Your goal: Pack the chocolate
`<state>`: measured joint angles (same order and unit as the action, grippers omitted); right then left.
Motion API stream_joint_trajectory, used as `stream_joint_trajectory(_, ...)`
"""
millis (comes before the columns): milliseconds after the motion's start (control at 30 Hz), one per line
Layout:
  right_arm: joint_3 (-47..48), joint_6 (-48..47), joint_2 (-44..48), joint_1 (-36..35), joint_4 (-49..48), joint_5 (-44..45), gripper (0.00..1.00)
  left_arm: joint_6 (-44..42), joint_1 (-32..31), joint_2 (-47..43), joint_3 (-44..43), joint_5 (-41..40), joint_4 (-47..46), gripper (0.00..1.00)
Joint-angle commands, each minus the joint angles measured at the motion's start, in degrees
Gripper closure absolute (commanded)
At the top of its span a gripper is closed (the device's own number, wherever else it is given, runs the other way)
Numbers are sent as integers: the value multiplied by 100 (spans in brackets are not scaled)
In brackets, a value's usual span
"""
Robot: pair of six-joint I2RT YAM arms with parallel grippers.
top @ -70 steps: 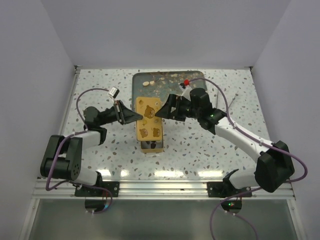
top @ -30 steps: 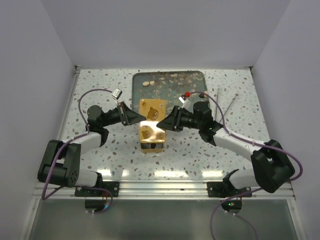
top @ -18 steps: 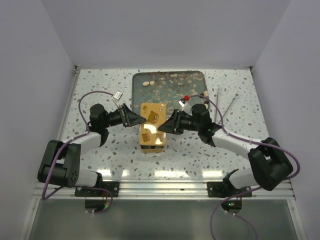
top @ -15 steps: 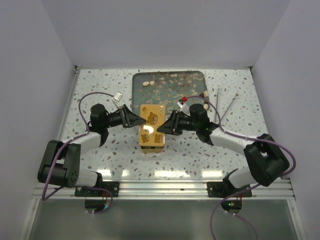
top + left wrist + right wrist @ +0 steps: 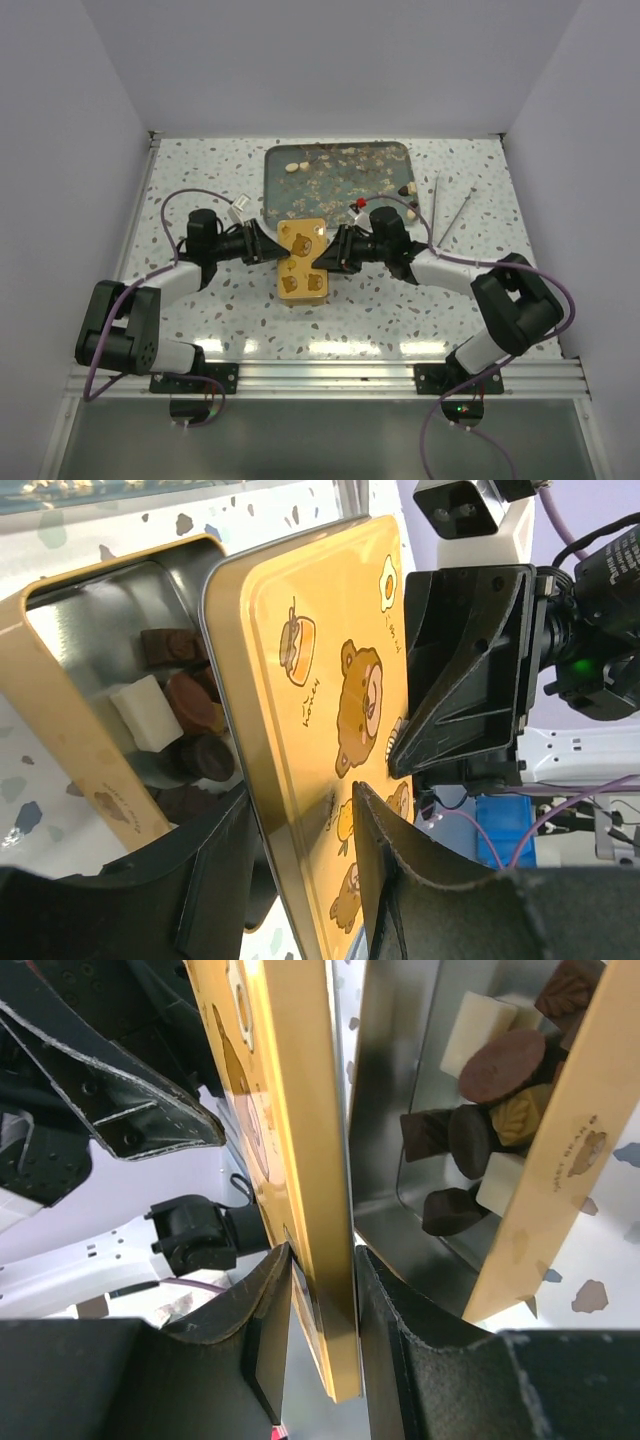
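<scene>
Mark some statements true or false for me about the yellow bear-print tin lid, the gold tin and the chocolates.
1. The yellow bear-print tin lid sits between the fingers of the right gripper. True.
2. The gold tin is empty. False: chocolates lie inside.
3. The lid lies flat, closing the tin. False: it stands tilted, and the tin is open.
4. Some pale pieces lie on the teal tray. True.

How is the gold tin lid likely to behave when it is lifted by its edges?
The gold tin lid looks like thin sheet metal, so probably stiff and light. Its glossy printed face may be slippery. Askew over the tin base, it could slide if nudged.
</scene>
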<state>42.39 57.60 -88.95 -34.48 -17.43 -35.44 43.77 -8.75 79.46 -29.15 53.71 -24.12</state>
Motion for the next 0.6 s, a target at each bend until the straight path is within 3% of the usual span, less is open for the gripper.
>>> stream_joint_trajectory(0, 76, -118, -140, -6, 196, 195, 67, -641, -21, -89, -285, -27, 373, 53)
stream_joint_trajectory(567, 164, -153, -694, 3, -103, 275, 66, -1204, -65, 439, -575, -89, 601, 53)
